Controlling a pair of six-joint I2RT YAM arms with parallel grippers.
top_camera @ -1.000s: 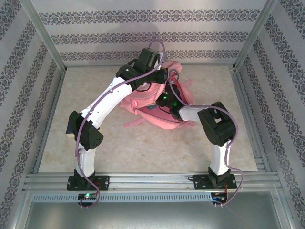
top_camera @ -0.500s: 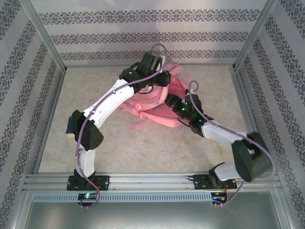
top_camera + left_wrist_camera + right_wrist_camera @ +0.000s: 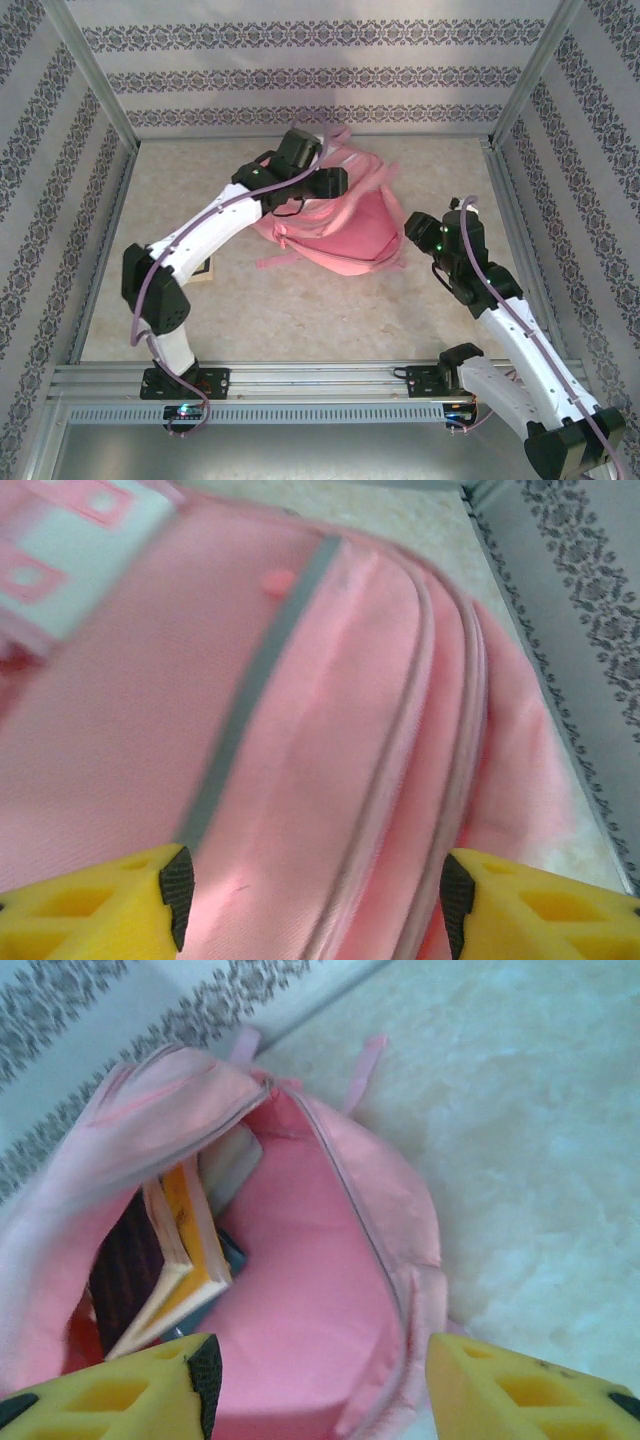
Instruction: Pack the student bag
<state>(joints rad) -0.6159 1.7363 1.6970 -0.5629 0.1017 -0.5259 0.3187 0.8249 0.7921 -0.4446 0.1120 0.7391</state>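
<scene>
Striped patterned walls point(image 3: 300, 80) enclose a pale marbled tabletop point(image 3: 300, 310) edged by aluminium rails point(image 3: 320, 378)

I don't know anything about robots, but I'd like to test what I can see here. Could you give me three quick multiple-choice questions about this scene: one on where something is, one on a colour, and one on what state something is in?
1. Where is the bag?
A. On a chair
B. On the table, out in front of the two arms
C. On a shelf

2. What colour is the bag?
A. Blue
B. Green
C. Pink

3. What state is the bag's main compartment in?
A. Unzipped, with books standing inside
B. Zipped shut
C. Unzipped and empty

Answers:
1. B. The top view shows it lying on the pale tabletop.
2. C. Its fabric is pink in all three views.
3. A. The right wrist view looks into the open mouth and shows book edges inside.
</scene>
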